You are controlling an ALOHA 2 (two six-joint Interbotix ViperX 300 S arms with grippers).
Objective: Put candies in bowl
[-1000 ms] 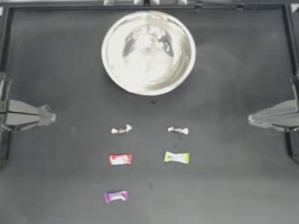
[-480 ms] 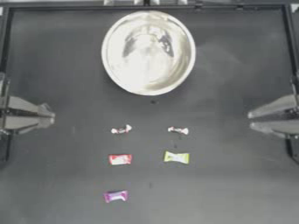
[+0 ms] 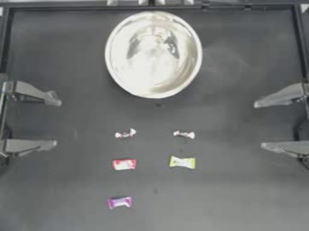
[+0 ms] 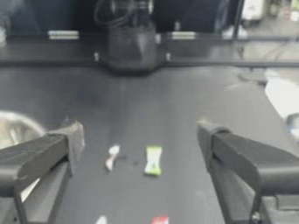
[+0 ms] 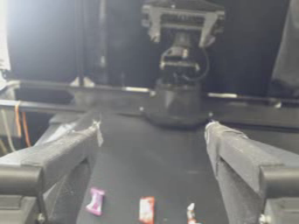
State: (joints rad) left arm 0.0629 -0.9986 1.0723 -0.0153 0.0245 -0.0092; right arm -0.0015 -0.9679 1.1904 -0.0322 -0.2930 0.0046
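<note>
The shiny metal bowl [image 3: 153,54] stands at the back middle of the table. Five candies lie in front of it: two white-and-red twists [image 3: 125,133] [image 3: 184,134], a red one [image 3: 124,164], a yellow-green one [image 3: 182,162] and a purple packet [image 3: 119,202] nearest the front. My left gripper [image 3: 57,123] waits at the left edge, open and empty. At the right edge my right gripper [image 3: 260,125] is open and empty too. The left wrist view shows a twist [image 4: 111,157] and the yellow-green candy [image 4: 153,160] beyond the jaws. The right wrist view shows the purple packet [image 5: 95,201] and the red candy [image 5: 146,210].
A raised dark rim [image 3: 151,6] runs along the back of the table. Each wrist view looks across at the opposite arm's base [image 4: 131,48] [image 5: 175,105]. Dark tabletop [image 3: 78,189] lies between the candies and both grippers.
Both grippers have opened from nearly shut to wide apart. Neither arm has left its side. The candies and bowl have not moved.
</note>
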